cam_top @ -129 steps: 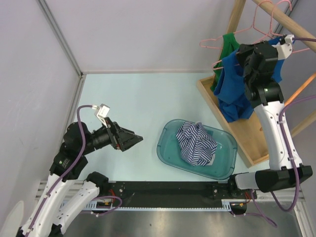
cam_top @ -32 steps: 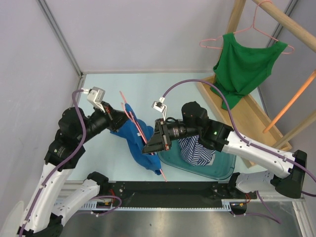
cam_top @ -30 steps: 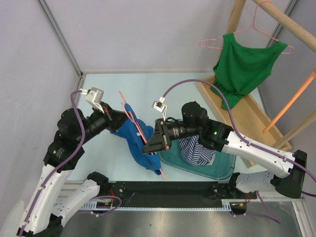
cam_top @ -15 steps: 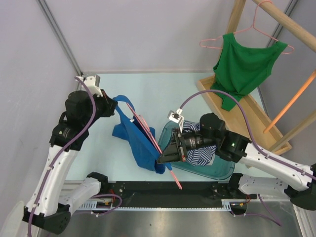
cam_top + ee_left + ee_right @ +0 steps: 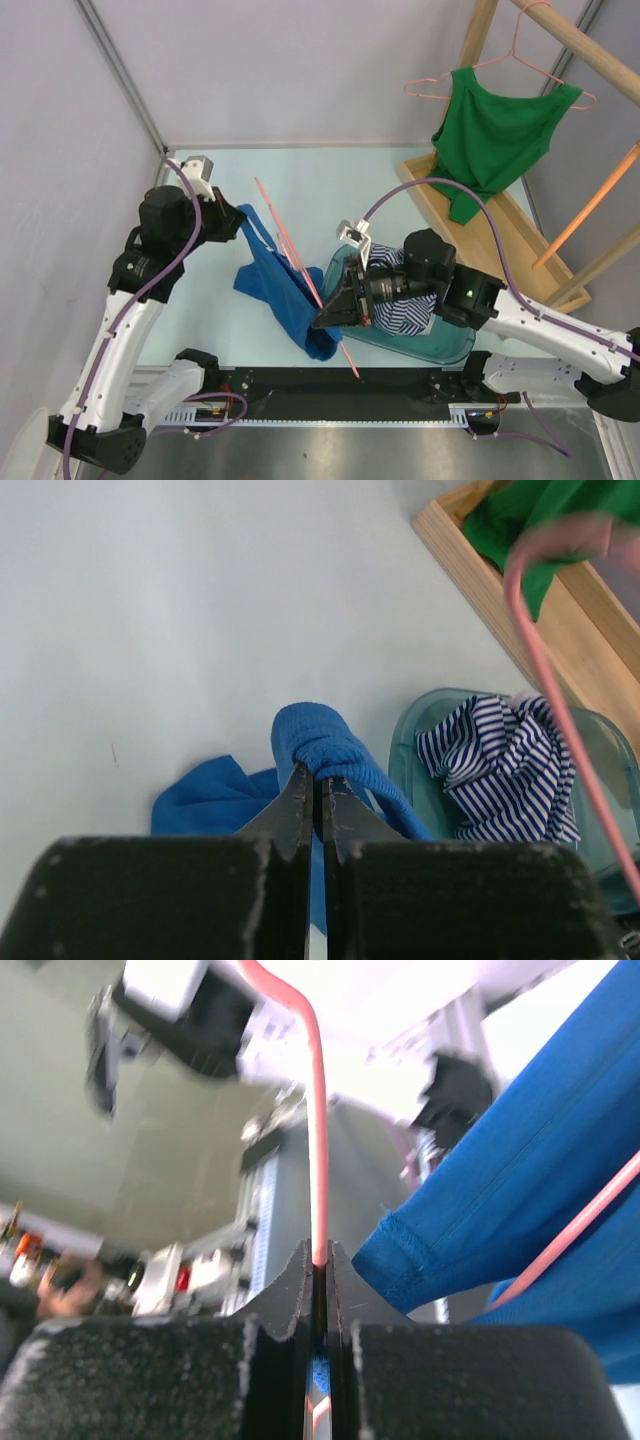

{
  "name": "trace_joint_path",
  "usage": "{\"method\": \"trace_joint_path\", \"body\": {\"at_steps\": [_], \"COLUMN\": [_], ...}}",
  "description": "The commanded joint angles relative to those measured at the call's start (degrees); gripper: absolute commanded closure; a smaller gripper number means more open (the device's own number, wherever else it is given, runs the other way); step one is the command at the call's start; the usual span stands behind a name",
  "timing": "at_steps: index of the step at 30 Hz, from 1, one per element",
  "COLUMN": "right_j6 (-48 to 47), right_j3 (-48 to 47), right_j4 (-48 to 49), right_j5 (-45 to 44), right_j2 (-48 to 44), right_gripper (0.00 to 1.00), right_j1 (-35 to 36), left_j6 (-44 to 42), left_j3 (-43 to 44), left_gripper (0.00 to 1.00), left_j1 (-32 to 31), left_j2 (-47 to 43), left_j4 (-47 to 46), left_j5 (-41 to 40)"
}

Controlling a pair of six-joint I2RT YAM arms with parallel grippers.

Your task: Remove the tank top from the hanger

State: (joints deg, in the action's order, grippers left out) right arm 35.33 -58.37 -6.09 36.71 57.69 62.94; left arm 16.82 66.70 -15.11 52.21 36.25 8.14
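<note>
Tank top (image 5: 285,300): blue, soft, light, limp; hangs left of centre in the top view, lower edge drooping. Likely slides off easily. Best hold: the strap (image 5: 320,745).
Hanger (image 5: 283,232): thin pink wire, stiff, slanting through the top.
Left gripper (image 5: 318,780): pinching the bunched strap.
Right gripper (image 5: 320,1260): pressed together on the hanger wire.

I take the tub (image 5: 440,350) as my landmark. A striped shirt (image 5: 408,318) lies in it. Just left of the tub hangs the tank top (image 5: 280,290), its lower end by the tub's near left corner. The hanger (image 5: 284,235) slants through it and ends in front of the tub's left rim. My right gripper (image 5: 322,320) sits at that rim, on the hanger. My left gripper (image 5: 235,215) is further left, at the tank top's strap. Behind and right of the tub stands a wooden rack (image 5: 425,190) with a second tank top (image 5: 495,130) hanging on it.
</note>
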Motion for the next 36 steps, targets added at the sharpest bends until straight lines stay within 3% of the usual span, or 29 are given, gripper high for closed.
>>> {"method": "trace_joint_path", "body": {"at_steps": [1,6,10,15,19,23,30,32,34,36], "right_j6": [0.35,-0.52,-5.44,-11.78,-10.55,-10.99,-7.57,-4.84,-1.86,0.17], "right_j3": [-6.05,-12.88,-22.12,-30.13,-33.82,-34.28,-26.81,-25.05,-21.89,-19.60], "right_j4": [8.61,18.74,19.45,19.27,14.11,7.94,-2.06,-3.84,-5.25,-5.43], "right_j5": [-6.81,-8.41,-9.55,-14.72,-22.63,-23.26,-24.49,-23.27,-21.86,-20.80], "right_j2": [5.05,14.71,26.65,33.97,33.98,30.39,18.43,16.14,14.22,13.24], "right_gripper": [1.00,1.00,1.00,1.00,1.00,1.00,1.00,1.00,1.00,1.00], "right_j1": [-2.63,-6.77,-9.32,-9.85,-10.11,-9.94,-10.03,-10.03,-10.20,-10.20], "left_j6": [-0.92,0.32,1.20,0.76,-3.00,-5.57,-2.68,-2.06,-1.53,-2.22], "left_j3": [-4.02,-6.05,-4.65,-2.36,-1.49,2.28,-1.64,-4.81,-6.31,-6.23], "left_gripper": [1.00,1.00,1.00,1.00,1.00,1.00,1.00,0.60,0.27,0.21], "left_j1": [1.14,1.14,1.14,1.05,1.14,1.23,1.23,1.23,1.23,1.14], "left_j2": [-3.16,-5.71,-8.34,-10.10,-9.41,-5.72,-0.79,-0.87,-3.14,-5.35], "left_j4": [-4.34,-3.99,-2.15,1.10,3.12,3.22,-2.41,-2.85,-2.94,-2.59], "left_j5": [4.50,9.16,10.84,11.11,5.76,0.22,8.10,8.21,5.84,5.31]}}
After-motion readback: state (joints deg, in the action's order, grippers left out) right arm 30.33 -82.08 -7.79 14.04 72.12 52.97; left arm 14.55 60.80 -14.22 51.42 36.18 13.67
